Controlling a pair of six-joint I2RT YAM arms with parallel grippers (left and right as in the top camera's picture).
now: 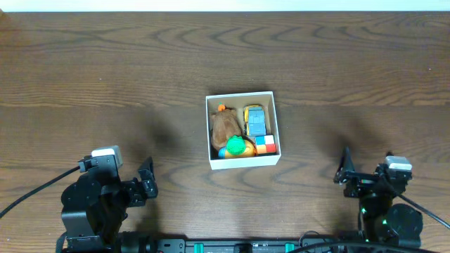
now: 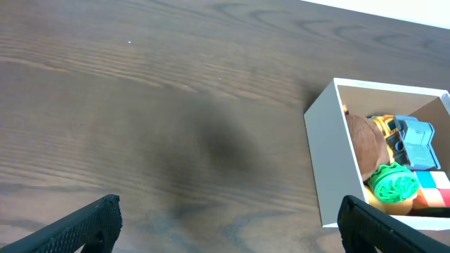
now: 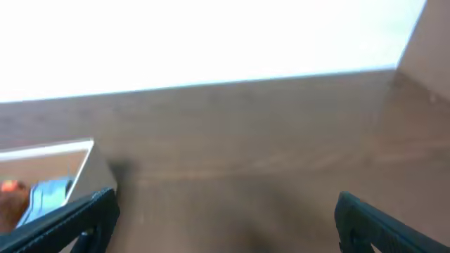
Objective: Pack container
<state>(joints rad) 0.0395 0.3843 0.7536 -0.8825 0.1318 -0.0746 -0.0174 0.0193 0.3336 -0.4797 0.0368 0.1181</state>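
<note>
The container (image 1: 242, 96), a small white-walled square box, stands in the middle of the table. It holds a brown plush toy (image 1: 224, 126), a blue and yellow toy truck (image 1: 256, 119), a green and orange toy (image 1: 235, 146) and a coloured cube (image 1: 265, 144). My left gripper (image 1: 146, 180) is open and empty at the near left, well away from the box. My right gripper (image 1: 344, 169) is open and empty at the near right. The left wrist view shows the container (image 2: 327, 154) at the right; the right wrist view shows its corner (image 3: 70, 150) at the left.
The dark wooden table (image 1: 105, 77) runs to a pale far edge (image 1: 225, 5). Cables trail from both arm wrists to the sides.
</note>
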